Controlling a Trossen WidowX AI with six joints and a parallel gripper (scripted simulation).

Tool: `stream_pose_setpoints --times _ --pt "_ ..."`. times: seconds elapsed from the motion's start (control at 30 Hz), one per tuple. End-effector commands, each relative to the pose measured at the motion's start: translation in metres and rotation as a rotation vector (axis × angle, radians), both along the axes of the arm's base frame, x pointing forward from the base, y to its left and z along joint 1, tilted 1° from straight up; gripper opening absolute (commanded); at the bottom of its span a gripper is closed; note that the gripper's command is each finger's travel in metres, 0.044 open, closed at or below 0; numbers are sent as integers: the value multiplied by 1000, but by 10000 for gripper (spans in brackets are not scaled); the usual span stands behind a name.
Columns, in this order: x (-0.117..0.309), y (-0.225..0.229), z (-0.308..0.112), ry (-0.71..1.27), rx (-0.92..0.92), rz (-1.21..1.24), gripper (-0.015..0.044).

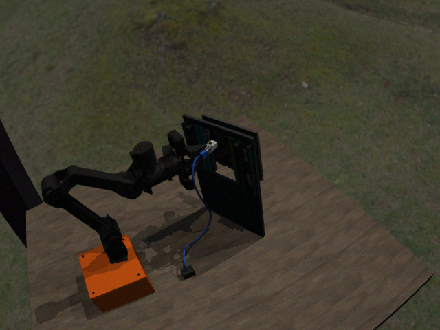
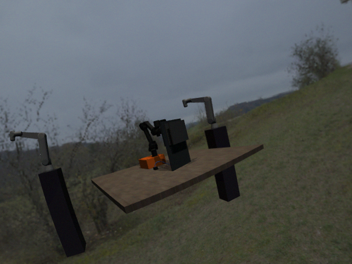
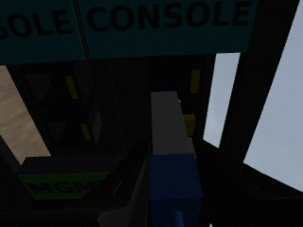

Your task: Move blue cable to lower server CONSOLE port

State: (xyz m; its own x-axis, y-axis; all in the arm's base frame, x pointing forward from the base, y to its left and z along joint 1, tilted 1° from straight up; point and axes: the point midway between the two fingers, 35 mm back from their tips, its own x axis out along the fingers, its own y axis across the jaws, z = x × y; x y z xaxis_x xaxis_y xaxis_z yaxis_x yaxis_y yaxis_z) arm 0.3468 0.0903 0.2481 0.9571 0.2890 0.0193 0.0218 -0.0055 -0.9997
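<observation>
Claw (image 1: 199, 153) (image 3: 169, 146) partly open, clamped on plug (image 1: 211, 146) (image 3: 166, 124), which is out in front of the port panel (image 1: 231, 202) (image 2: 181, 159) near a CONSOLE label (image 3: 168, 24), nose facing panel, presumably so it can slide in; blue cable (image 1: 210, 213) (image 3: 179, 218) trails slack, likely leaving travel room.

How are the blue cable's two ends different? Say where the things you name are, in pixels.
The plug (image 1: 212, 146) (image 3: 169, 124) is pale, while the block (image 1: 188, 272) (image 2: 155, 168) is black. The plug is held up in the gripper (image 1: 204, 152) (image 3: 166, 175); the block rests on the table (image 1: 320, 248) (image 2: 170, 184). Both join the same blue cable (image 1: 210, 216).
</observation>
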Motion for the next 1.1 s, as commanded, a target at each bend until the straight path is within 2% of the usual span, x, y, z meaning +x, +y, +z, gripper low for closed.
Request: stream_pose_setpoints --times 0.0,1.07 --pt "-3 -2 1 -5 -3 3 0" --pt "-16 -18 0 -4 -5 3 0"
